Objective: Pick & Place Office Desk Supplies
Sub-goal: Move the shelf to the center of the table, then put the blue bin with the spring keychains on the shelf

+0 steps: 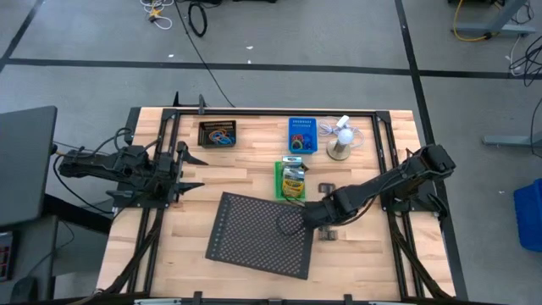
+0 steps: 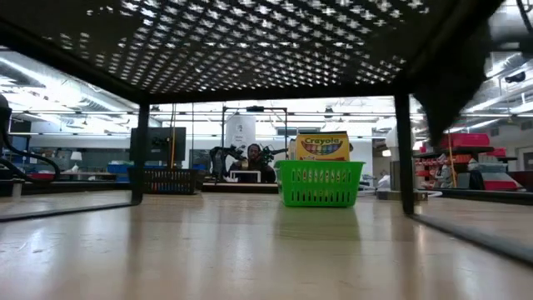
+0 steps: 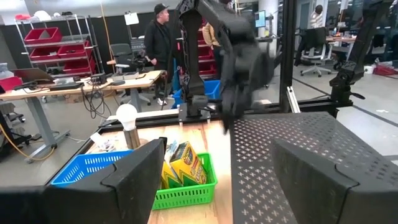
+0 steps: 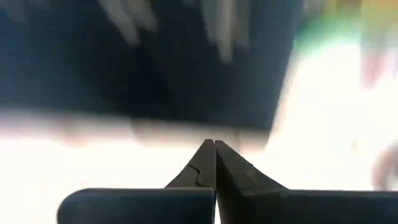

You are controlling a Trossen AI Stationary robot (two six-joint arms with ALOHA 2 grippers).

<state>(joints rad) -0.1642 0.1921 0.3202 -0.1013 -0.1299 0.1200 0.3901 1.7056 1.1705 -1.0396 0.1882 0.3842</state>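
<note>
- The right gripper (image 1: 310, 217) is seen with its fingers (image 4: 214, 163) pressed together; whether the edge of the black mesh tray (image 1: 258, 235) is pinched cannot be told.
- The tray is seen standing on its legs on the table (image 2: 250, 250) in the low view.
- The crayon box (image 1: 293, 180) stands in the green bin (image 1: 279, 180), just beyond those fingers.
- The blue bin (image 1: 301, 135) and black bin (image 1: 218, 133) lie farther off.
- The left gripper (image 1: 188, 172) is held well apart, fingers spread, nothing between them.
</note>
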